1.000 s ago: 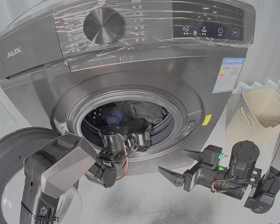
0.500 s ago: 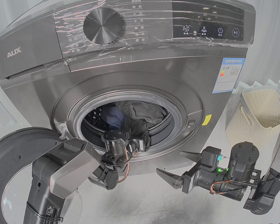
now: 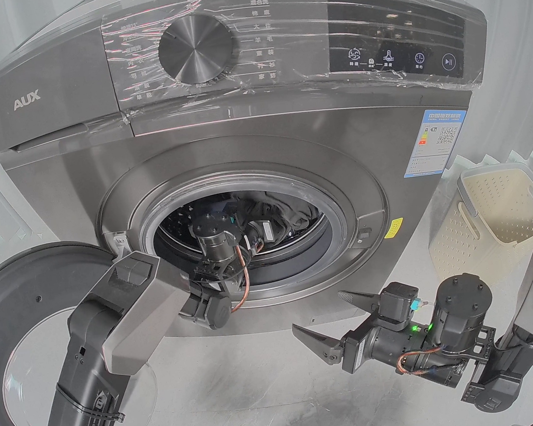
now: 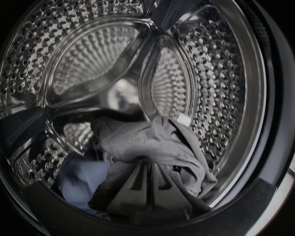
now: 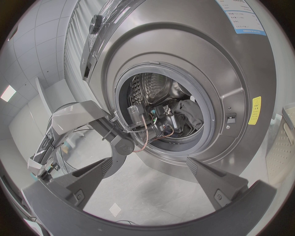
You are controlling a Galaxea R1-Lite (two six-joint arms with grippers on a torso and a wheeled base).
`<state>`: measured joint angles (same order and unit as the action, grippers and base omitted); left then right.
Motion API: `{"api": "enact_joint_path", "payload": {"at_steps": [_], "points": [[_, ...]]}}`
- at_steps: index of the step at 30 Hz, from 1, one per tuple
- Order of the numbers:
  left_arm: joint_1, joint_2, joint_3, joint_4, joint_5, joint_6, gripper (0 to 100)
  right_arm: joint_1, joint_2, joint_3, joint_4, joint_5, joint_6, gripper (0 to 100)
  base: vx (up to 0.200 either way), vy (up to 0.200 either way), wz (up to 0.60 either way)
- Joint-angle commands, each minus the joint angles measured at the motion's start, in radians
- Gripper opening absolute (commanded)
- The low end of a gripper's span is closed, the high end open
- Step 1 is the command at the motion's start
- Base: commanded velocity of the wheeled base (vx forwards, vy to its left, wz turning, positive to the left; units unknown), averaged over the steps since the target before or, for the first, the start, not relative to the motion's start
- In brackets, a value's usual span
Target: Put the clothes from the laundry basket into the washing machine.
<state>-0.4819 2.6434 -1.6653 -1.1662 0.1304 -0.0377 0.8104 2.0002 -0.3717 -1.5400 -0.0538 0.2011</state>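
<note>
My left gripper [image 4: 149,168] is inside the drum of the washing machine [image 3: 360,150], shut on a dark grey garment [image 4: 147,144] that bunches around its fingertips. A light blue garment [image 4: 80,181] lies beside it on the drum floor. From the head view the left gripper [image 3: 272,225] is just past the door ring, with grey cloth [image 3: 289,215] behind it. My right gripper [image 3: 318,312] hangs open and holds nothing, low in front of the machine below the opening. The cream laundry basket [image 3: 504,204] stands tilted at the right, and no clothes are visible inside it.
The round machine door [image 3: 25,311] is swung wide open at the left, next to my left arm. Pale bare floor [image 3: 247,388] lies in front of the machine. The basket's side [image 5: 281,147] is close to my right arm.
My left arm has pushed forward and up, carrying the grey garment from the door rim deeper into the drum. My right gripper has drifted slightly down and left, still open.
</note>
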Motion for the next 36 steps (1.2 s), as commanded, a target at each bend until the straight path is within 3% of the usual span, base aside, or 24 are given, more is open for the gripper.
{"api": "enact_joint_path", "payload": {"at_steps": [1,5,16,17,22,31,36], "points": [[0.025,0.09,-0.197,0.029,0.025,-0.002,0,0.038,0.002,-0.009,0.0,-0.052,0.02,100,0.0,0.0,0.0],[0.051,0.156,-0.335,0.068,0.031,-0.001,0,0.023,0.014,-0.009,0.0,-0.052,0.021,100,0.0,0.0,0.0],[0.066,0.161,-0.335,0.091,0.043,-0.002,0,0.018,0.037,-0.009,0.0,-0.052,0.026,100,0.0,0.0,0.0],[0.065,0.161,-0.335,0.091,0.043,-0.002,100,0.018,0.037,-0.009,0.0,-0.052,0.024,100,0.0,0.0,0.0],[0.048,0.141,-0.324,0.079,0.044,-0.008,100,0.015,0.037,-0.009,0.0,-0.052,0.026,100,0.0,0.0,0.0],[-0.006,-0.134,0.159,0.039,0.046,-0.007,100,-0.002,0.034,-0.01,-0.002,-0.05,0.023,100,0.0,0.0,0.0],[-0.015,-0.209,0.326,0.01,0.06,-0.002,100,-0.005,0.031,-0.013,-0.002,-0.05,0.023,100,0.0,0.0,0.0]]}}
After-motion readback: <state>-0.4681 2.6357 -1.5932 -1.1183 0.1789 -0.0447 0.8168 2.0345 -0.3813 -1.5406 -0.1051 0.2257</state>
